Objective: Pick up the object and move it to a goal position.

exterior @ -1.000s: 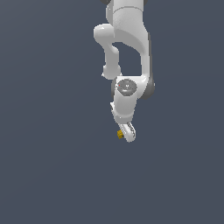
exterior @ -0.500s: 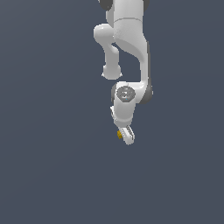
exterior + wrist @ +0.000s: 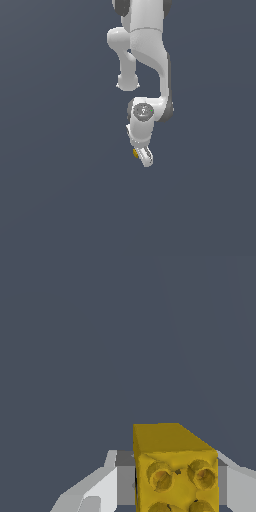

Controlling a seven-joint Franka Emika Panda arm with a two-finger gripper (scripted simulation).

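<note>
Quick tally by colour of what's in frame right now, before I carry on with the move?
Yellow: 1, the studded block sitting between the end effector fingers.
White: 1, the robot arm with its end effector.
Total: 2

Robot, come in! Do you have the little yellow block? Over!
Gripper shut on yellow block, jaws pressing both its sides. Block still on the floor. Nothing in the way in either view. Over.
</note>
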